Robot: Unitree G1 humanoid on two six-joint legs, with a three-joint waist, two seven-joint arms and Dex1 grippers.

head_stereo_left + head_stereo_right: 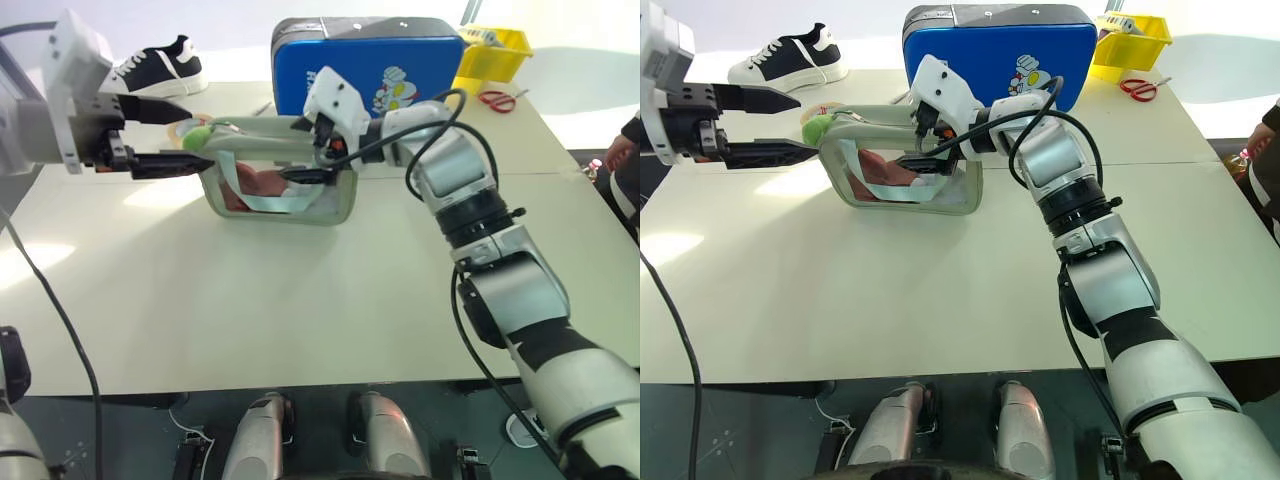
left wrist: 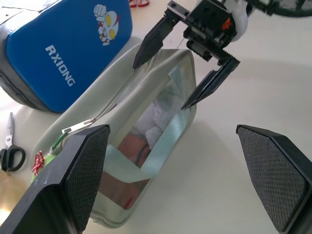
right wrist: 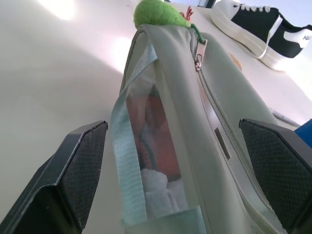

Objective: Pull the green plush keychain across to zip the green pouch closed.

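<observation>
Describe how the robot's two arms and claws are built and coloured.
Both arms are silver-grey segmented shells with black joint bands. The right arm carries a looping black cable and a white housing at its wrist with a small orange mark. Each claw has two black tapering fingers: the right claw shows pointed tips, and the left claw sits on a black block under a white housing. Finger pads have a cross-hatched texture.

I saw a pale sage pouch [image 1: 280, 190] with a lime-green keychain [image 3: 158, 13], a blue case [image 1: 365, 65] and a black-and-white sneaker [image 1: 160, 65].
</observation>
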